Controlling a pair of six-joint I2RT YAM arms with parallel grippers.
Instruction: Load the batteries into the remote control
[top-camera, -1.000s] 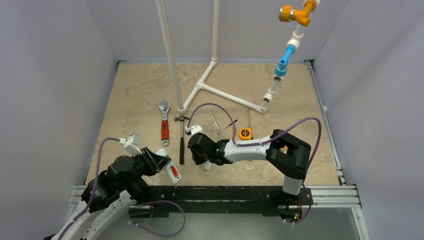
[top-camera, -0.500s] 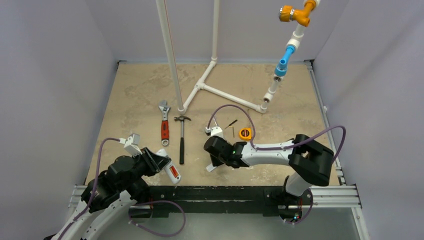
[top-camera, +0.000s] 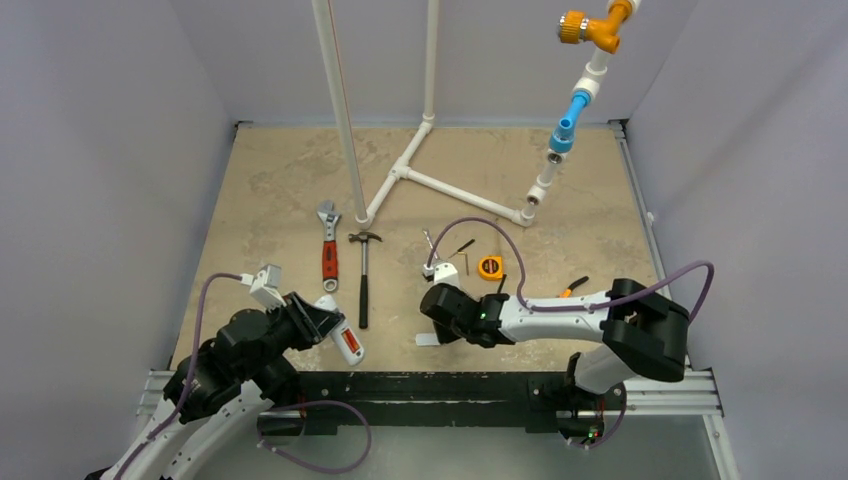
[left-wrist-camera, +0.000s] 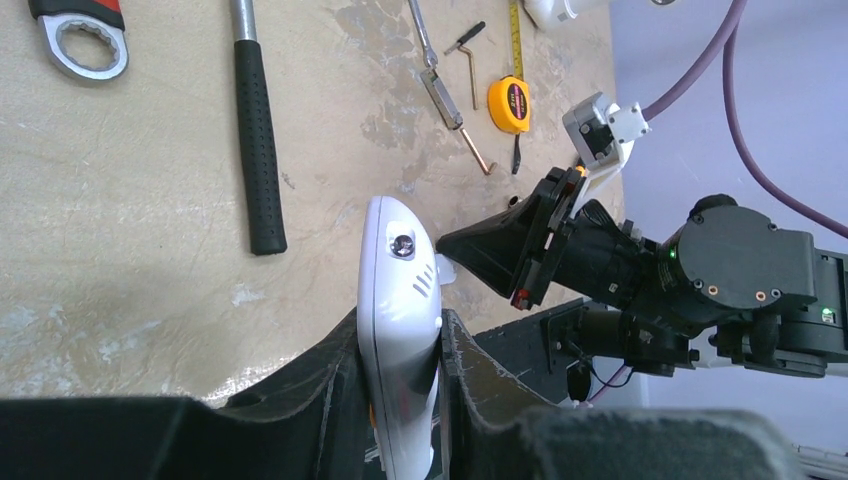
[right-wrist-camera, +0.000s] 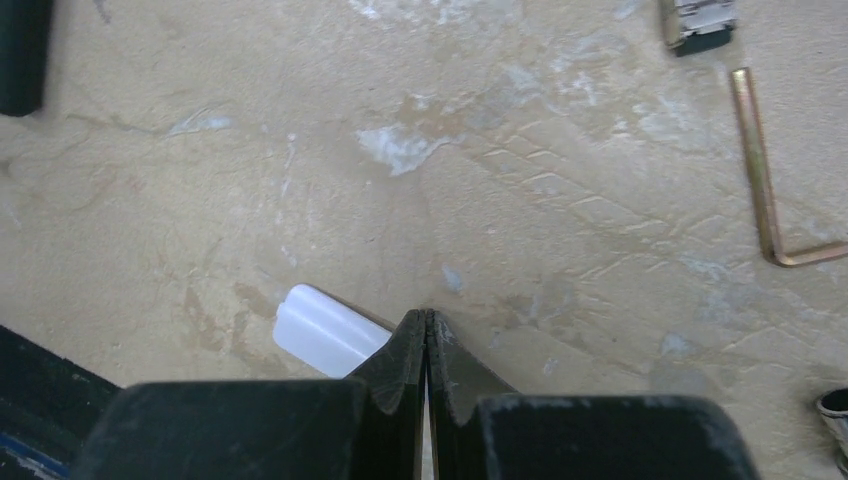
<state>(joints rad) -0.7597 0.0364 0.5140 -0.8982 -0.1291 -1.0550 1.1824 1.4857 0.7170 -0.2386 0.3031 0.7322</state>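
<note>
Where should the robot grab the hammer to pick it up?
Grab the hammer by its black handle, probably coming straight down from above with a finger on either side. It lies flat on the table, head at the far end, and the handle is narrow.

No text, brand or number is legible in any view. The orange tape measure (left-wrist-camera: 510, 104) carries a dark mark on its face label, too small to read. The visible end of the white remote control (left-wrist-camera: 400, 300) shows no readable print.
</note>
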